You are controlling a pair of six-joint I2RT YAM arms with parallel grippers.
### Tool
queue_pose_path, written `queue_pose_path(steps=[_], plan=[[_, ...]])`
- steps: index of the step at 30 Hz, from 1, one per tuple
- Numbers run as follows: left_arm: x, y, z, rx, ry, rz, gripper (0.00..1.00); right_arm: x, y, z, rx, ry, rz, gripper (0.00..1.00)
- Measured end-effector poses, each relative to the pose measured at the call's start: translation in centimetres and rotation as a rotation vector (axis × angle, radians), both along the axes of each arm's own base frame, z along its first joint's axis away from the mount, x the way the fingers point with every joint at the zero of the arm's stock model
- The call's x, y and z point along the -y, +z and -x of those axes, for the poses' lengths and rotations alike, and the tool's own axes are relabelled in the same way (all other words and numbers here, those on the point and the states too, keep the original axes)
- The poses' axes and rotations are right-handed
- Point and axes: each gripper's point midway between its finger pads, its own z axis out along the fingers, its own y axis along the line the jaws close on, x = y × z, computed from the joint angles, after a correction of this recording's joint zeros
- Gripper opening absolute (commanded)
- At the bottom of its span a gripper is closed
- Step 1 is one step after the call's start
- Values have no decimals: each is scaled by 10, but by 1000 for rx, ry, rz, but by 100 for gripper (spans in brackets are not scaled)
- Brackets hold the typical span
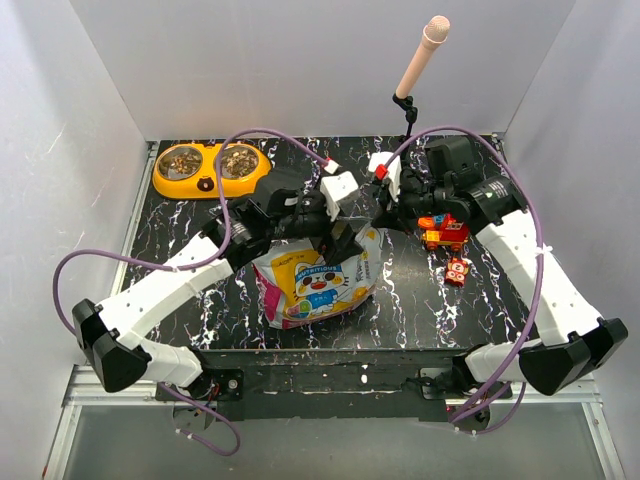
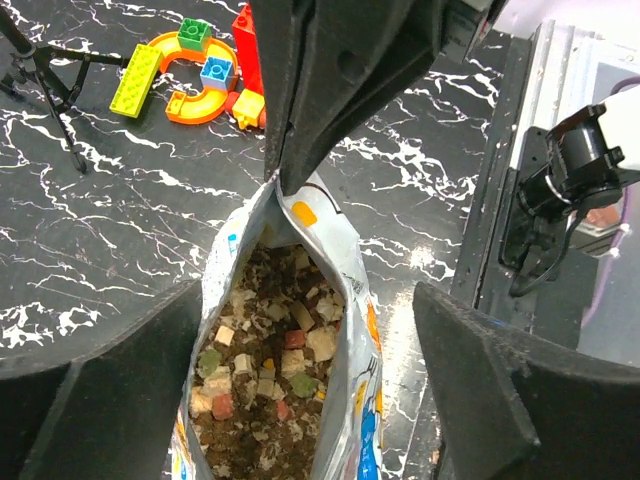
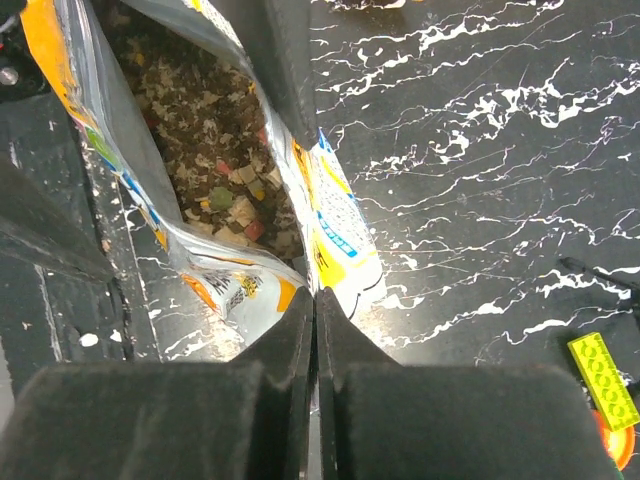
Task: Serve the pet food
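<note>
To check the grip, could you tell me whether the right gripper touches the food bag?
Touching: left wrist view shows the right gripper pinching the food bag at its rim.

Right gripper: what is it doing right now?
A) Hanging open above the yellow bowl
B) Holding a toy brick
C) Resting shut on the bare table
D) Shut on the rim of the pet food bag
D. In the right wrist view the right gripper is closed, with the rim of the pet food bag pinched between its fingers. The left wrist view shows the same pinch at the open bag's top edge.
</note>
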Motion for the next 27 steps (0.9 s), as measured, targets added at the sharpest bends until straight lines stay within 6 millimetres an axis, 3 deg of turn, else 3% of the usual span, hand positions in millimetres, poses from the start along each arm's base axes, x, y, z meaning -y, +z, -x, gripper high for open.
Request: queue_pose_path(steps=[6,15,17,19,20,21,23,27], plan=[[7,-9,4,55,-9,-53,42,8,0,3,-43,-25,-50,1],[0,-21,11,69,-36,-124,9,15,1,4,-48,-22,-80,1],[-2,-21,12,67,-39,-133,15,14,2,6,-30,7,-79,1],[-2,-21,12,57,-38,-138,50,12,3,9,7,41,-69,1],[-2,-20,13,47,-33,-138,62,11,3,11,28,58,-60,1],[-3,-20,13,42,-26,-140,67,10,3,12,42,68,-53,1],[-5,-21,12,37,-12,-148,68,10,4,14,68,85,-41,1],[-10,-27,9,30,14,-178,56,11,4,15,88,94,-29,1]])
